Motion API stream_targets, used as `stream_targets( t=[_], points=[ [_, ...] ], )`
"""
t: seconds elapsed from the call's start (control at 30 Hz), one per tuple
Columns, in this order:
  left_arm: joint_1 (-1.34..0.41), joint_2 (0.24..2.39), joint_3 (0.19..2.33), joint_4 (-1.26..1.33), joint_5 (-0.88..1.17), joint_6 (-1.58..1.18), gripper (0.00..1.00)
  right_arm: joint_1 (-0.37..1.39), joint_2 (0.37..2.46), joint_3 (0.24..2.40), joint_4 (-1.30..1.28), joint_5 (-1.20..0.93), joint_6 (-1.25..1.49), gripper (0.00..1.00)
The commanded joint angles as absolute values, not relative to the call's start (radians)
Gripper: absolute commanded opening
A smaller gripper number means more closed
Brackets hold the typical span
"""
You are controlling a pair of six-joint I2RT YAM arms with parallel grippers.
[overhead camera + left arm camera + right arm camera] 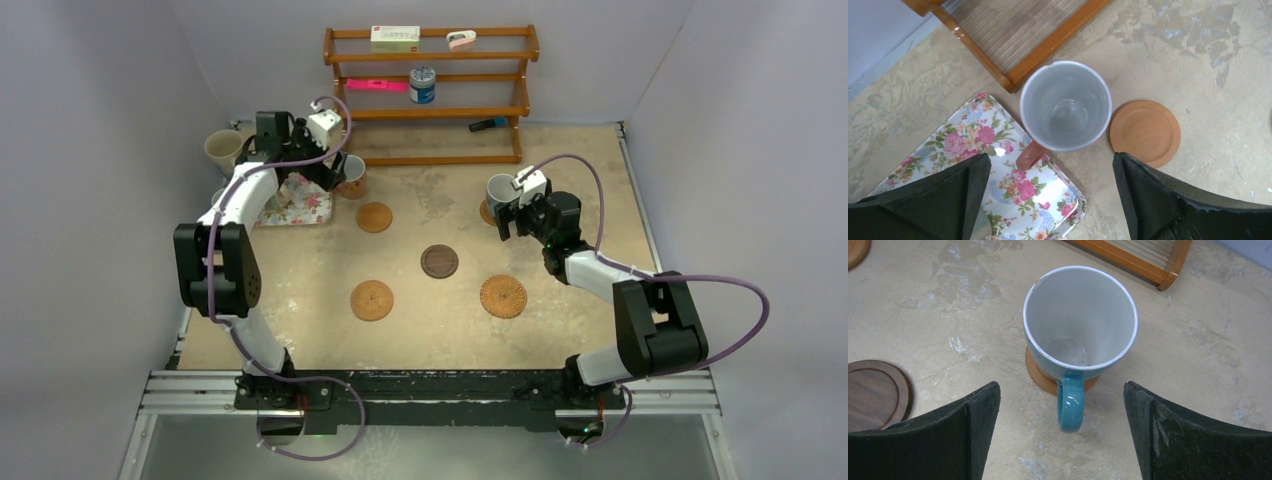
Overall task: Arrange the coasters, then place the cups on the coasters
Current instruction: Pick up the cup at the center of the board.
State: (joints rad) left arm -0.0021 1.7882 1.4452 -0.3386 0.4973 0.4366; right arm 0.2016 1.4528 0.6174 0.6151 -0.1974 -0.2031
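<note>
My left gripper (1050, 165) hangs spread over the orange-brown mug (1065, 105), beside a bare coaster (1145, 132) at the floral tray (973, 135) corner. My right gripper (1060, 390), also spread, overlooks the coastered blue mug (1080, 315). I fear a clipped handle could tip either.

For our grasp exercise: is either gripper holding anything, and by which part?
Nothing is held. The left gripper stands open over the orange-brown mug, the right gripper open over the blue mug.
</note>
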Motion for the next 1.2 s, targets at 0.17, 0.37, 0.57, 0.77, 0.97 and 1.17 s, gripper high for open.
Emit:
stream_targets(
  t=[0.17,0.37,0.57,0.77,0.97,1.17],
  points=[
    [0.026,1.821,1.493,-0.399,0.582,0.587,1.0,0.199,1.456,0.652,0.618,-0.193,-0.216,0.94],
    [0.06,1.865,1.53,-0.45,0.637,0.66,1.0,0.199,1.457,0.654,0.616,-0.192,-0.216,0.94],
    [0.071,1.939,1.592,-0.512,0.699,0.716,1.0,0.2,1.462,0.655,0.615,-0.192,-0.217,0.94],
    [0.071,2.004,1.645,-0.536,0.732,0.711,0.99,0.2,1.464,0.657,0.615,-0.192,-0.218,0.94],
    [0.071,2.031,1.654,-0.586,0.749,0.748,0.96,0.2,1.465,0.657,0.615,-0.193,-0.217,0.94],
    [0.071,2.044,1.649,-0.599,0.763,0.764,0.91,0.199,1.463,0.657,0.615,-0.192,-0.218,0.94]
  ],
)
